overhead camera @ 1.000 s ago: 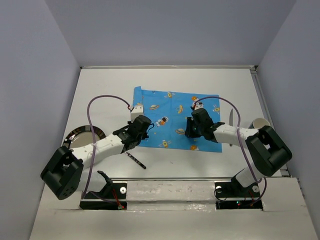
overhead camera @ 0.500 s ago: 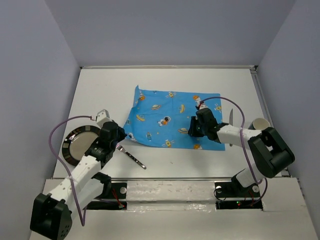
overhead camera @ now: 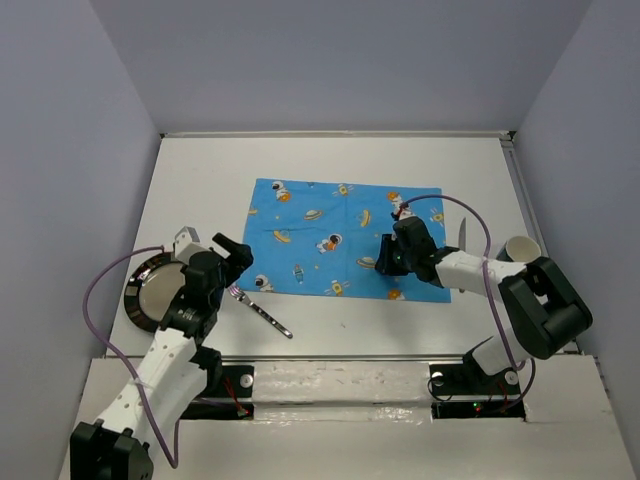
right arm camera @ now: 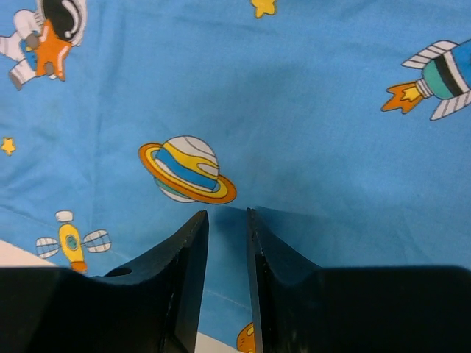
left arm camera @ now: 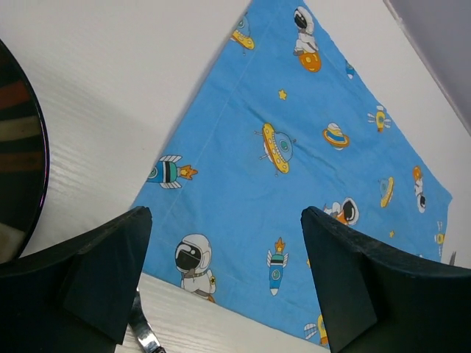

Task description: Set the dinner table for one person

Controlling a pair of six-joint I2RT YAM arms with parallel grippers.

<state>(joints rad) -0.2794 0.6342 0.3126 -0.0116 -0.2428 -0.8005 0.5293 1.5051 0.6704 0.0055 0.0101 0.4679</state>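
The white desk (overhead camera: 330, 165) lies under both arms and carries the blue mat (overhead camera: 320, 235) flat at its middle, where the right gripper (overhead camera: 382, 263) is slightly open just over the cloth near its front edge, while the left gripper (overhead camera: 236, 258) hangs wide open, holding nothing, above the fork (overhead camera: 262, 312).

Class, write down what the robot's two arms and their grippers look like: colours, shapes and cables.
Both arms, the left arm and right arm, have white links joined by chunky black joint housings. A thin purple cable loops along each. The left gripper and right gripper have matte black, wedge-shaped fingers.
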